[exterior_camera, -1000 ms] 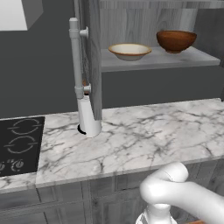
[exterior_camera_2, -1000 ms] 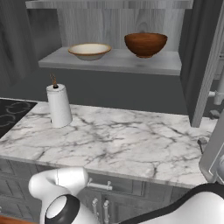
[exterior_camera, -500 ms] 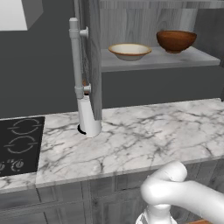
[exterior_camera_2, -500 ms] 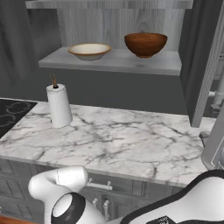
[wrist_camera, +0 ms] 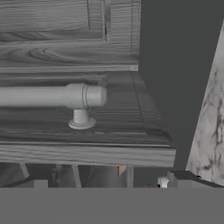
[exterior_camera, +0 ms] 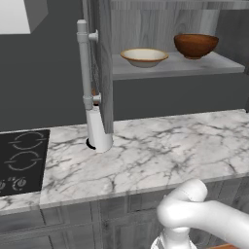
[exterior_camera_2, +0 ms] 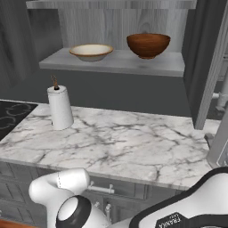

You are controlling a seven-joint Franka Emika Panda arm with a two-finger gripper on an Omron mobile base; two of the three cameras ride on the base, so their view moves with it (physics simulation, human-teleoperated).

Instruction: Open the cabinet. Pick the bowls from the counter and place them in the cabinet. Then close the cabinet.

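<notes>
Spread wide, the gripper grasps nothing; its dark finger tips rise at 6 o'clock of the hand view, facing a panelled grey wood-grain cabinet door. A silver bar handle lies across that door toward 9 o'clock, its round post seated in the panel just above the tips, apart from them. A strip of white marble runs along 3 o'clock.

From the base views, the cabinet stands open. On its grey shelf the cream bowl with a tan rim sits toward 9 o'clock of the glossy reddish-brown bowl, the two near but apart. In the left base view the same pair show as the cream bowl and the brown bowl, with the open left door edge-on at 11 o'clock and its bar handle beside it. Below lies the marble counter, a paper towel roll upright on it toward 9 o'clock and the black cooktop beyond.
</notes>
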